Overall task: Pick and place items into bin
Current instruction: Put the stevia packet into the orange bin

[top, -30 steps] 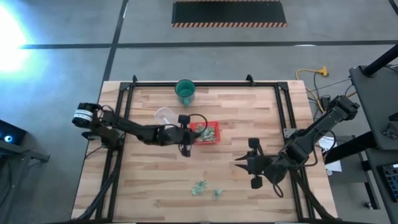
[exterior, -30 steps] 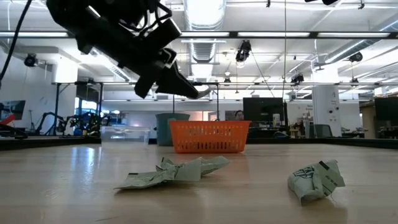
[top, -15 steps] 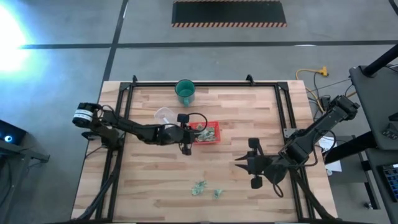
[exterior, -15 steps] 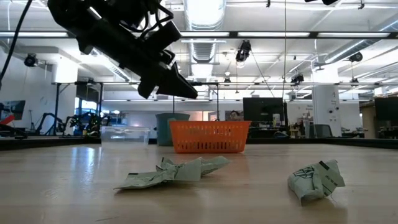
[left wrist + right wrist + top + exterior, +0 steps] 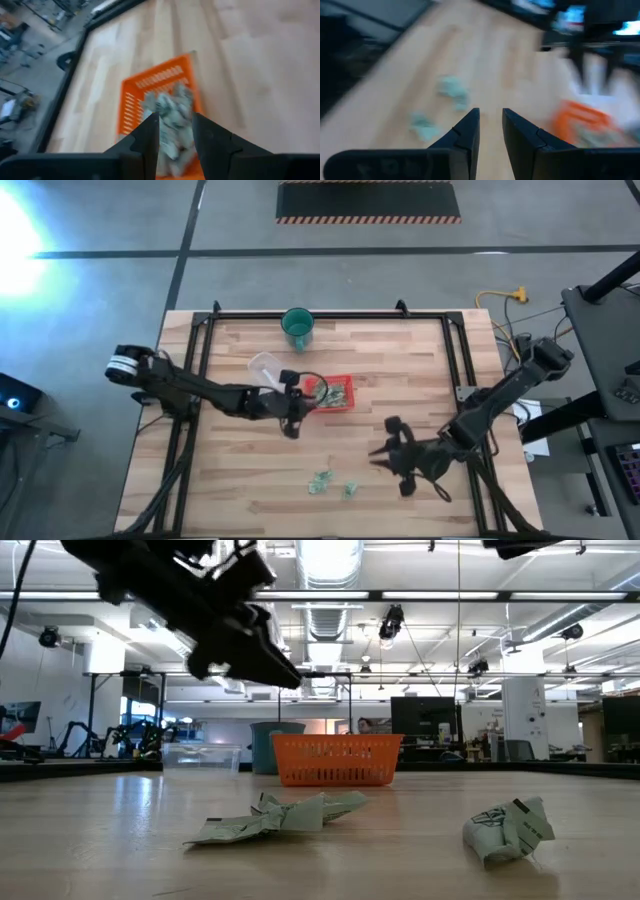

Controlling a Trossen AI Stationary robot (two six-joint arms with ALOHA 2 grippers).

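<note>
No text, label, brand or number can be read in any view. The crumpled pale-green wrapper (image 5: 508, 829) on the right in the low view carries some dark printing, but it is too small to read. The same is true for the wrapper (image 5: 280, 816) on the left.

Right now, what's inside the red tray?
The red tray holds a heap of pale-green wrappers. Its floor under the heap is covered, and the left tool hides part of the heap.
</note>
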